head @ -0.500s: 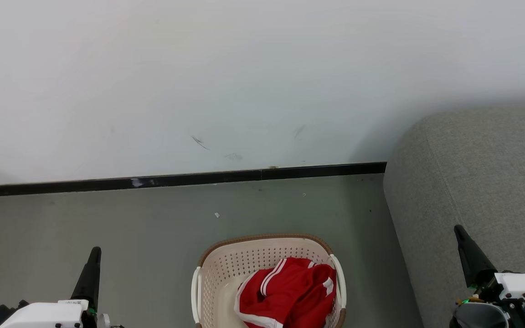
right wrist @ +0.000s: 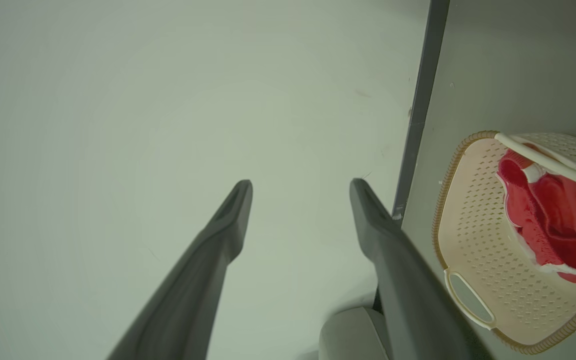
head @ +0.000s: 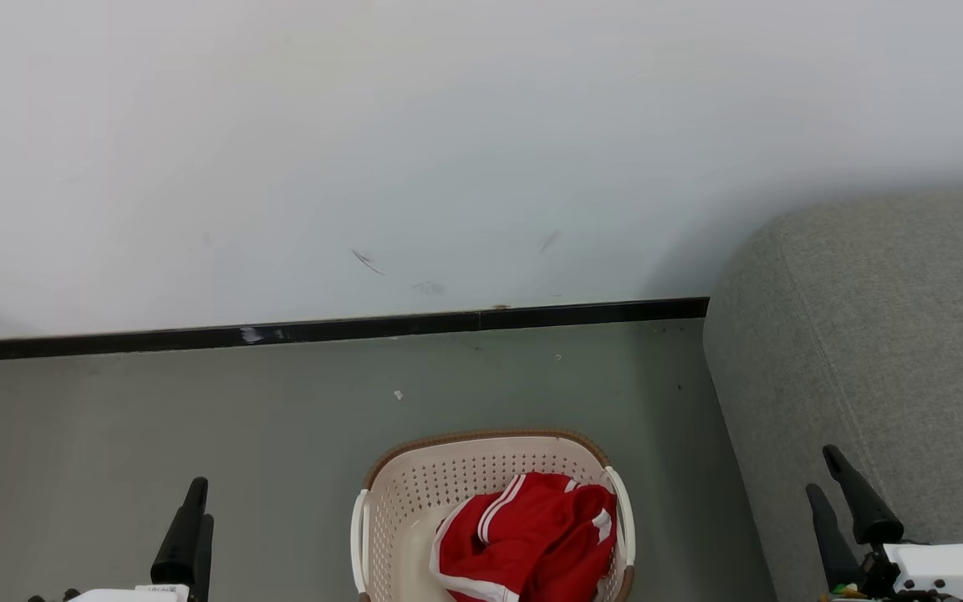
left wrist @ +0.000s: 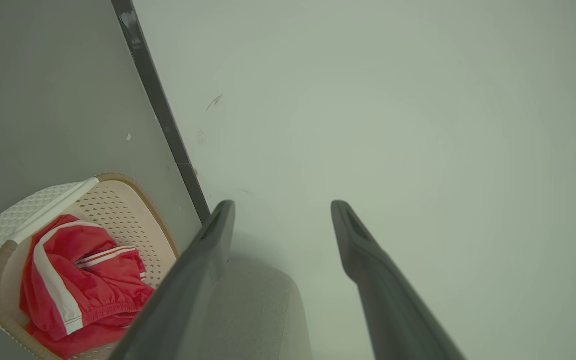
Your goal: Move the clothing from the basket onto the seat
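The basket (head: pixel 481 438), cream and perforated with a brown rim, stands on the floor at the head view's bottom centre. Red clothing (head: pixel 532 535) with white stripes lies bunched in its right half. The grey seat (head: pixel 883 334) rises just right of the basket. My left gripper (head: pixel 201 502) hovers open over the floor left of the basket, and my right gripper (head: pixel 822 471) is open above the seat's front edge. In the left wrist view the left gripper (left wrist: pixel 283 205) holds nothing, with basket (left wrist: pixel 118 200) and clothing (left wrist: pixel 78 280) at lower left. The right gripper (right wrist: pixel 301 184) is likewise empty, with basket (right wrist: pixel 468 240) and clothing (right wrist: pixel 548 225) to its right.
A white wall (head: pixel 448 150) with a black baseboard (head: pixel 323 330) runs behind the basket. Grey-green floor (head: pixel 197 418) stretches left of and behind the basket. The seat's rounded corner (left wrist: pixel 258 310) shows between my left fingers in the left wrist view.
Both grippers have sunk toward the head view's bottom edge and opened, so each now shows two fingers. Basket, clothing and seat have not moved.
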{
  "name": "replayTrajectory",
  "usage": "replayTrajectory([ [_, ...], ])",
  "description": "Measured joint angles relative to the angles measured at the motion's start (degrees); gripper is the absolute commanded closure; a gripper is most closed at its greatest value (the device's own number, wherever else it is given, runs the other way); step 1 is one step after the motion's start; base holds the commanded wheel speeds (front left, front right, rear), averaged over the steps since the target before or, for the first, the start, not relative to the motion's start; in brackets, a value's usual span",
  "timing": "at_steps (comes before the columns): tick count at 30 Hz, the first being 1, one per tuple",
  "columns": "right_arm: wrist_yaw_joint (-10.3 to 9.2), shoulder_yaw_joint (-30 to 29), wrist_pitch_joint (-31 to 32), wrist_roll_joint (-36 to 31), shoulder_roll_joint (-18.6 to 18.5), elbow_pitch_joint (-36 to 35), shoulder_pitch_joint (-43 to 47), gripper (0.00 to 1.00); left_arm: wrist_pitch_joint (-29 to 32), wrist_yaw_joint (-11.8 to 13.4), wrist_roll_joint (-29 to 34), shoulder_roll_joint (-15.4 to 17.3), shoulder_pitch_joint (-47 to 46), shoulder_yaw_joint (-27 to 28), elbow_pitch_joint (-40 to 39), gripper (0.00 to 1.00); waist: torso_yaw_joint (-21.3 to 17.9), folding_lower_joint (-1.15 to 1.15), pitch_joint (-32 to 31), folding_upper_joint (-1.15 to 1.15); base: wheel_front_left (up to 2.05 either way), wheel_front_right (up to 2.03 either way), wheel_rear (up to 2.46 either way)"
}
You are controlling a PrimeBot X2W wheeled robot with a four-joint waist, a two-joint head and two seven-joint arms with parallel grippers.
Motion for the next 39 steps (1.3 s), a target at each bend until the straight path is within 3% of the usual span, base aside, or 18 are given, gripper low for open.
replayTrajectory([
  [11, 0.0, -0.3, -1.6, -4.5, 0.4, -0.5, 0.1, 0.0, -2.1, 0.0, 2.3, 0.1, 0.0, -2.3, -0.8, 0.0, 0.0, 0.02, -0.1, 0.0, 0.0, 0.0, 0.0],
  [18, 0.0, -0.7, -2.3, -8.6, 0.8, -0.8, 0.2, 0.0, -3.6, 0.0, 5.2, 0.5, 0.0, -3.8, -1.3, 0.0, 0.0, 0.17, -0.3, 0.0, 0.0, 0.0, 0.0],
  [27, 0.0, -0.7, -3.4, -19.1, 1.2, -2.2, 0.2, 0.0, -5.7, -0.1, 12.4, 2.3, -0.2, -6.0, -1.9, 0.0, 0.0, 0.44, -0.8, 0.0, 0.0, 0.0, 0.0],
  [39, 0.01, 0.2, -5.1, -34.8, 1.7, -4.2, 0.3, 0.0, -8.1, 1.1, 24.3, 3.4, -1.1, -8.8, -3.5, 0.0, 0.1, 0.49, -1.1, 0.0, 0.0, 0.0, 0.0],
])
